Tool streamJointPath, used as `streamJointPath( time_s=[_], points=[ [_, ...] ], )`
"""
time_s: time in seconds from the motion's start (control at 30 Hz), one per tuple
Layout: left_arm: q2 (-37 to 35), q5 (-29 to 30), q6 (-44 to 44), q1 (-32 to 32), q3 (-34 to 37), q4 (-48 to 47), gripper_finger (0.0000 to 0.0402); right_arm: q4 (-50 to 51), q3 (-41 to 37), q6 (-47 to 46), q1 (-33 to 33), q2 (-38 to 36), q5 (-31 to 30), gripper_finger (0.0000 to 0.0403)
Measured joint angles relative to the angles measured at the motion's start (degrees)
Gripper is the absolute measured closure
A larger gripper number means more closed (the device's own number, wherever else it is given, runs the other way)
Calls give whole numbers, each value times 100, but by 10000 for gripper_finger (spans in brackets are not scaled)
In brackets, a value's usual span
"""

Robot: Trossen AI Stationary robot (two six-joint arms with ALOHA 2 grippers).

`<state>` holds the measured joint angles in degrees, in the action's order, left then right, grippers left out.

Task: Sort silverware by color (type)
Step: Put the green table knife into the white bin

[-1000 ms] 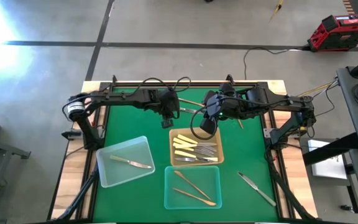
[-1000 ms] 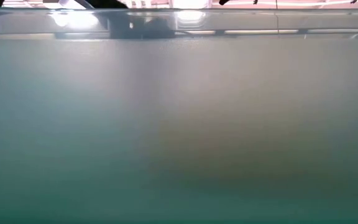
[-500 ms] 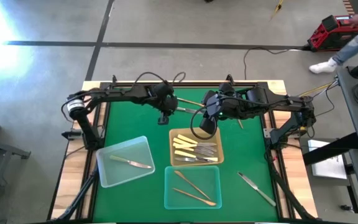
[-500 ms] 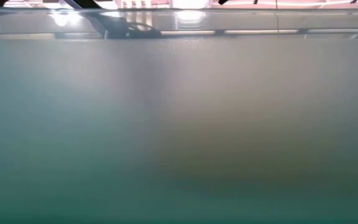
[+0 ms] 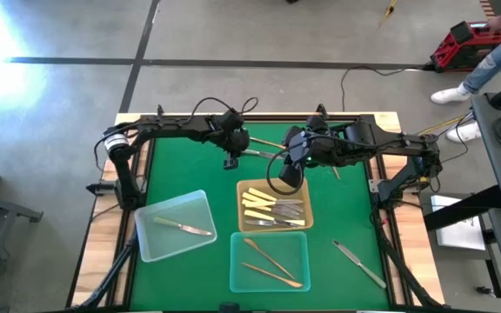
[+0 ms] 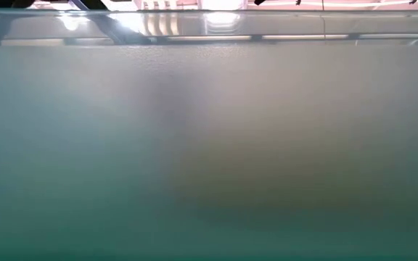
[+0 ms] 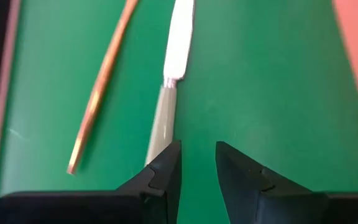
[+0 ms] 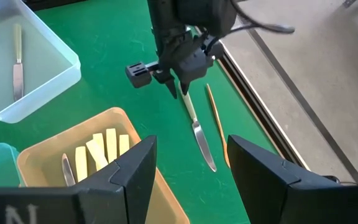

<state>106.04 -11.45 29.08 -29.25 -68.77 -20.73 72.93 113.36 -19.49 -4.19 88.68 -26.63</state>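
Since a second ago the left arm has swung toward the far edge of the green table (image 5: 190, 178), and its left gripper (image 5: 231, 162) now hangs over the near end of a silver knife (image 7: 169, 68) lying there. In the left wrist view the fingers (image 7: 161, 171) stand a little apart with nothing between them; the knife's handle runs just beside one fingertip, outside the gap, and a copper stick (image 7: 101, 78) lies next to the knife, apart from it.

The right gripper (image 5: 290, 173) hovers over the far rim of the yellow tray (image 5: 243, 207), its jaws partly open and empty. Its wrist view shows what the overhead view hides under the arms: the left gripper's tips poised at the knife's handle end, the blade pointing away.

From above, cream-handled pieces (image 5: 259, 202) fill the yellow tray, one knife (image 5: 183, 228) lies in the clear tray (image 5: 150, 248), two copper pieces (image 5: 272, 263) in the blue tray (image 5: 236, 283), and another silver knife (image 5: 358, 263) rests on the cloth. The low view shows only haze.
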Motion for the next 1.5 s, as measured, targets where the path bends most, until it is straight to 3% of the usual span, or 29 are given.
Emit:
streamJointPath(
  time_s=[0.23,0.5,0.77,1.5],
  points=[
    [412,36,-47,-134,-238,-256,320,0,0,0,0,1,0,213],
    [1156,32,10,-251,-1295,-1391,318,-4,0,0,-1,1,1,213],
    [1780,-186,188,-291,-2206,-2534,279,-27,0,1,0,1,1,213],
    [1556,185,192,-456,-2157,-3050,269,-44,0,1,-2,0,1,213]
  ],
)
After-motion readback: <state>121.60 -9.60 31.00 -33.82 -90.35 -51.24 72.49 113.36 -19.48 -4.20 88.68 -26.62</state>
